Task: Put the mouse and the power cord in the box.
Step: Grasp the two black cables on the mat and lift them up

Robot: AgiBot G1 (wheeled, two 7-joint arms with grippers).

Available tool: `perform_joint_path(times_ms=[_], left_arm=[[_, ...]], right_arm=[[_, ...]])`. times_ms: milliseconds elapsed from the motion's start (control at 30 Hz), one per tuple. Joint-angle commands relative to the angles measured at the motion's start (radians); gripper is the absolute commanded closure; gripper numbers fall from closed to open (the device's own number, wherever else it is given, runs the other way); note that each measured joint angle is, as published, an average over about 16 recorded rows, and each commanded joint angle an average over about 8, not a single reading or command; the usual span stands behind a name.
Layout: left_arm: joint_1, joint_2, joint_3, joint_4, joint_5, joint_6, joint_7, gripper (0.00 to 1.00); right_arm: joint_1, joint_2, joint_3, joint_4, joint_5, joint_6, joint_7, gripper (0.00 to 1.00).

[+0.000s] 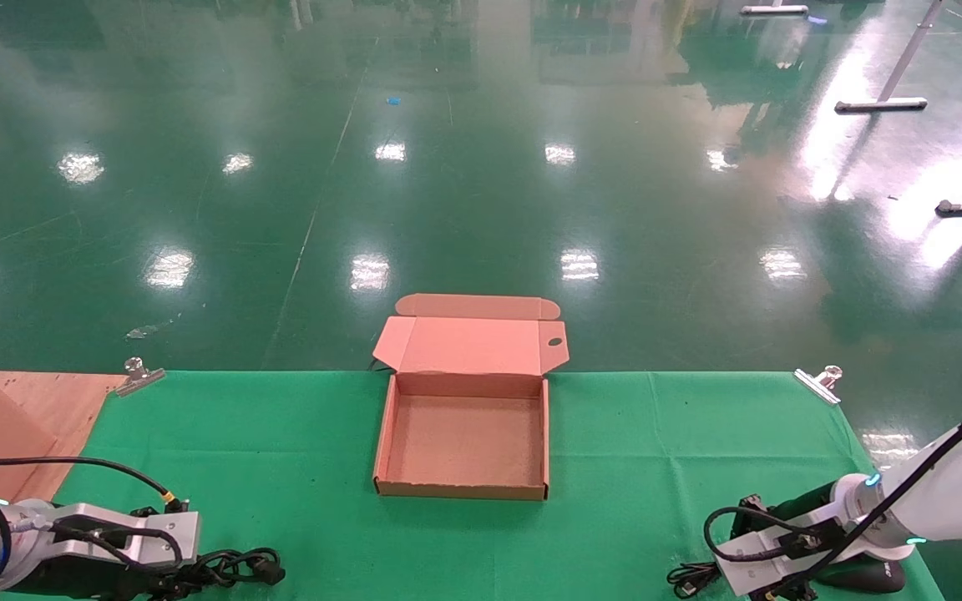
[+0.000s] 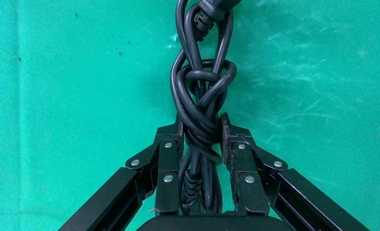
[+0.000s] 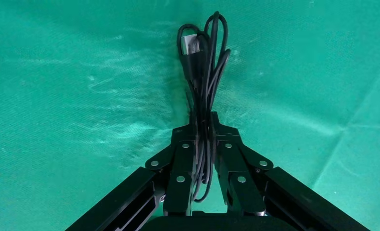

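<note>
Both task items sit at the near table edge, box [image 1: 464, 434] open between them mid-table, lid hinged back. Power cord [image 2: 200, 103], knotted bundle, lies on the green cloth [image 1: 297, 467] near-left; left gripper [image 2: 201, 137] pads clamped tight around it. Near-right, right gripper [image 3: 203, 130] fingers pinched on the mouse's thin coiled cable [image 3: 202, 62]; mouse [image 1: 861, 574] body dark, partly hidden under that arm.
</note>
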Motion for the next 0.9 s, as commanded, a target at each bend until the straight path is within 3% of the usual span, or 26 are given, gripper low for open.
perform_joint_path(times_ms=[33,367,600,733,900], left_arm=[[-0.005,-0.003,-0.002,-0.001,-0.003,0.012,0.002,1.0],[-0.196,0.015,-0.003,-0.066,-0.003,0.11,0.02,1.0],[-0.335,0.055,-0.018,-0.104,-0.024,0.15,0.021,1.0],[-0.388,0.104,-0.032,-0.111,-0.042,0.126,0.033,1.0],[-0.4,0.174,-0.043,-0.097,-0.054,0.021,0.061,1.0]], right_arm=[[0.004,0.002,0.002,-0.001,0.003,-0.011,0.0,1.0],[0.178,0.054,0.054,0.029,0.078,-0.201,-0.018,1.0],[0.313,0.037,0.092,0.04,0.133,-0.268,0.022,1.0],[0.363,-0.031,0.108,0.045,0.155,-0.214,0.066,1.0],[0.372,-0.131,0.116,0.053,0.163,-0.02,0.105,1.0]])
